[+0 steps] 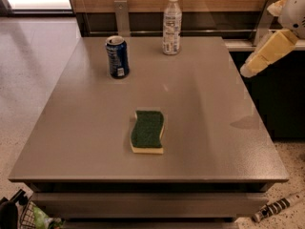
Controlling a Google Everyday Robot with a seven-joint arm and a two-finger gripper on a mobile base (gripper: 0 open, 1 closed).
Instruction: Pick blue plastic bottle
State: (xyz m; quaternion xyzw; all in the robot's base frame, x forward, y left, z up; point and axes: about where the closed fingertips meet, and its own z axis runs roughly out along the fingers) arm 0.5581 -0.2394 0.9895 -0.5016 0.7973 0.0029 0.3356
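The blue plastic bottle (172,24) is a slim clear bottle with a white cap and a pale label. It stands upright near the far edge of the grey table (205,123). My gripper (249,69) hangs in the air at the right, above the table's right edge. It points down and to the left, well to the right of the bottle and nearer to me, and touches nothing.
A dark blue drink can (117,57) stands upright at the far left, left of the bottle. A green and yellow sponge (147,130) lies flat in the middle. A wooden wall with metal brackets (122,16) runs behind the table.
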